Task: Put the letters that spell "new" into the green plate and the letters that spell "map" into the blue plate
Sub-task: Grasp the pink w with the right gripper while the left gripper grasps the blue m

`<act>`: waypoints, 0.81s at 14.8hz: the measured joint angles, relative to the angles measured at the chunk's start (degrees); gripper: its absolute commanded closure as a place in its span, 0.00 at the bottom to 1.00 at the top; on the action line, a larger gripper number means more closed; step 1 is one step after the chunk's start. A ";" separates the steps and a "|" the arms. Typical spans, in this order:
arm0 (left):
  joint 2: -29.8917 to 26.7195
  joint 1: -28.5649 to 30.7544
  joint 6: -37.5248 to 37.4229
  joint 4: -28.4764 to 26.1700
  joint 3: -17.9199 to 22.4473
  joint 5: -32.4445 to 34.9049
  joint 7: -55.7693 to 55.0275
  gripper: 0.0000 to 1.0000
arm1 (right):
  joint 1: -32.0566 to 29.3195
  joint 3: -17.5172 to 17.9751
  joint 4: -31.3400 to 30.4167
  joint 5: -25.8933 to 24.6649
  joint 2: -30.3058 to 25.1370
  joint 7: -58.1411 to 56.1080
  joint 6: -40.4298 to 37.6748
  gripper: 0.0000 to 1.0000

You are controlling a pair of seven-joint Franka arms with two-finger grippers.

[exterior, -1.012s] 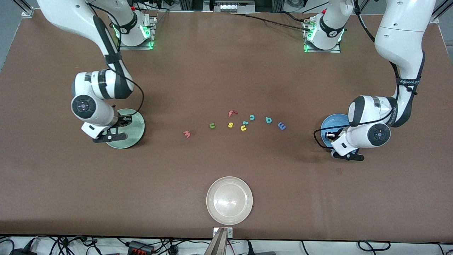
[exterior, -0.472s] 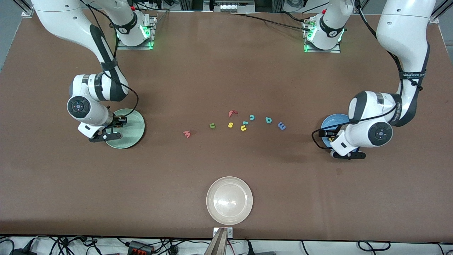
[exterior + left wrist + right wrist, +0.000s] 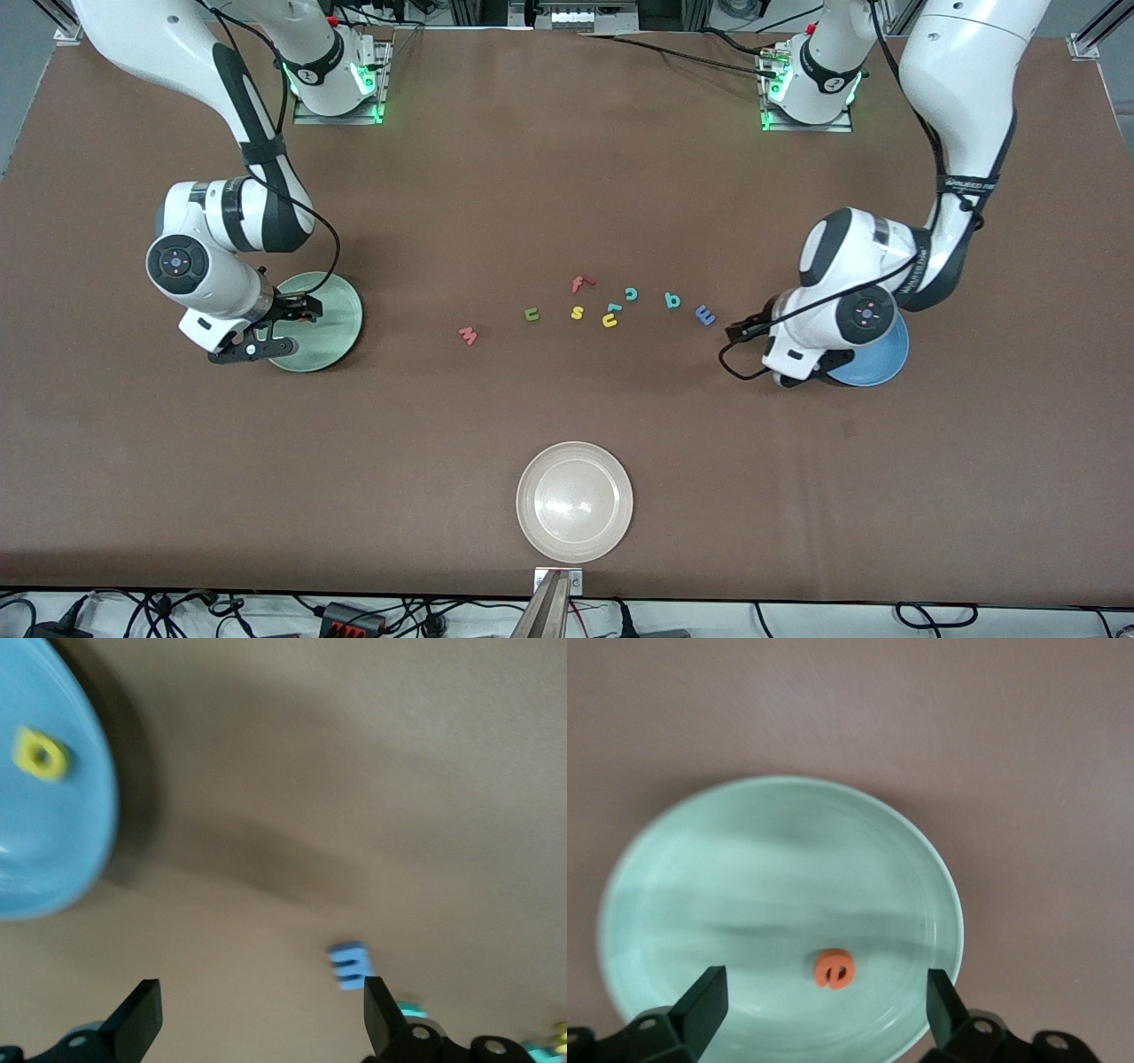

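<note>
The orange e (image 3: 834, 968) lies in the green plate (image 3: 673, 859), the yellow a (image 3: 39, 754) in the blue plate (image 3: 53, 850). Both pincers, right (image 3: 819, 1010) and left (image 3: 257, 1023), are wide open and empty. The w (image 3: 468, 335), n (image 3: 532, 314), m (image 3: 705, 315) and p (image 3: 672, 300) wait on the desk (image 3: 567, 177).

Three round plates sit on the table: one green plate (image 3: 330, 321), one blue plate (image 3: 873, 361) and one cream-white plate (image 3: 575, 501).

Eleven foam letters show in all. Nine lie loose on the bare table: a pinkish-red w (image 3: 468, 335), a green n (image 3: 532, 314), a yellow s (image 3: 577, 312), a red f (image 3: 580, 283), a yellow u-shaped letter (image 3: 610, 318), a teal c (image 3: 631, 293), a teal p (image 3: 672, 300), a small teal letter and a blue m (image 3: 705, 315). One orange e (image 3: 834, 968) lies in the green plate and one yellow a (image 3: 39, 754) in the blue plate, so eleven letters altogether.

By colour: three yellow, three teal, and one each of green, blue, orange, red and pinkish-red.
</note>
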 measured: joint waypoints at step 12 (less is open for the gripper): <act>2.22 -2.47 19.37 -10.93 -3.05 -0.14 -10.80 0.40 | 12.45 5.95 14.82 3.26 8.68 -0.63 -2.86 0.00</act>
